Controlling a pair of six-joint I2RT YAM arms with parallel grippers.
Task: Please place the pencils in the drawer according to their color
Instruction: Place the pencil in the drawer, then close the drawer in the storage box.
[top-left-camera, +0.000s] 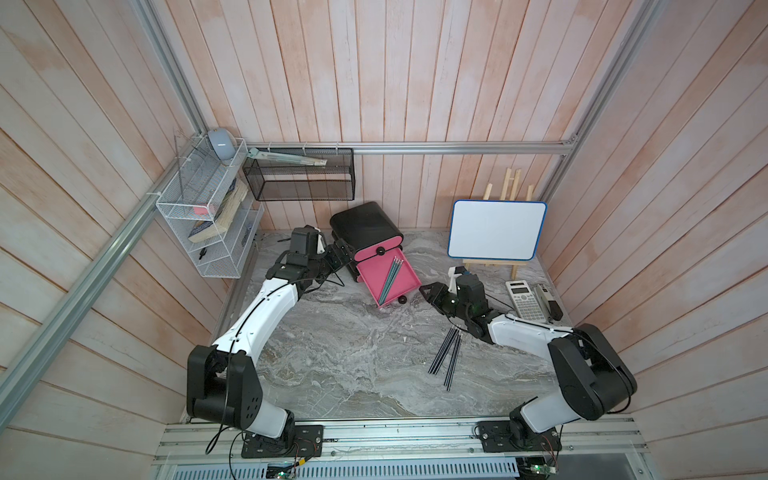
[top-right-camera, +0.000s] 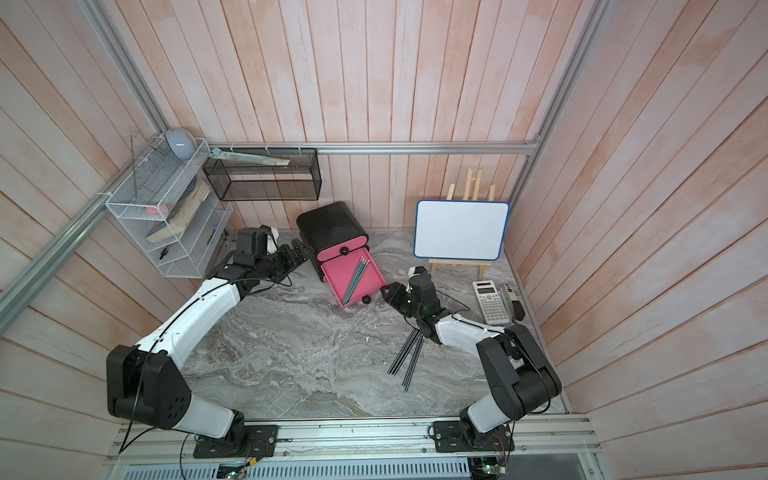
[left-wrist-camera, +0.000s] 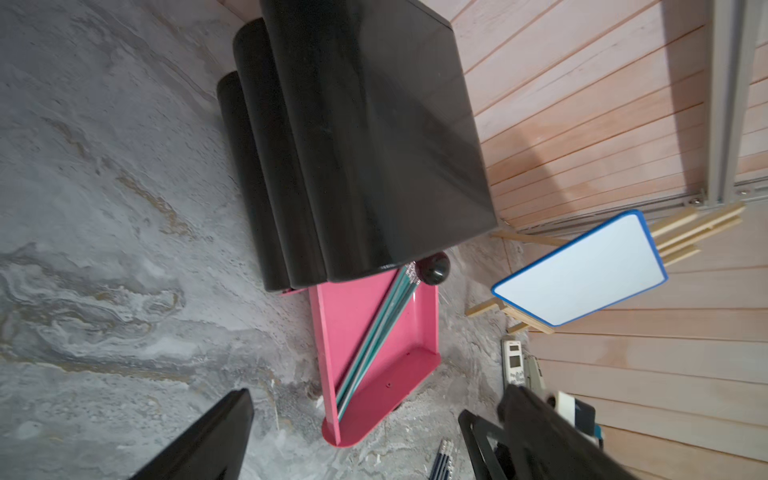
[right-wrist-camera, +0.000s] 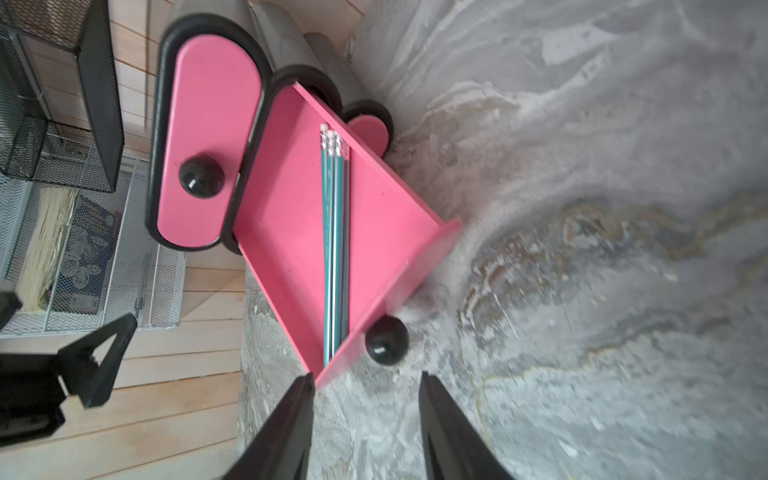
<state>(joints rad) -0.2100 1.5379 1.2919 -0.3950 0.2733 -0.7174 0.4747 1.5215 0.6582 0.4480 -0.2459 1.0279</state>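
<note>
Hovering just in front of the cabinet's pulled-out middle drawer, the right tool has its fingers apart and holds nothing. The drawer's black knob sits just ahead of the gap between them. The left tool stands beside the cabinet's flank in both top views, with its fingers spread wide and empty; whether it touches the cabinet I cannot tell. A small bunch of teal pencils lies side by side inside the drawer, slanted from corner to corner, eraser ends toward the cabinet. The top drawer is shut. Black pencils lie loose on the counter, well apart from the cabinet on its front side, close to the right arm.
</note>
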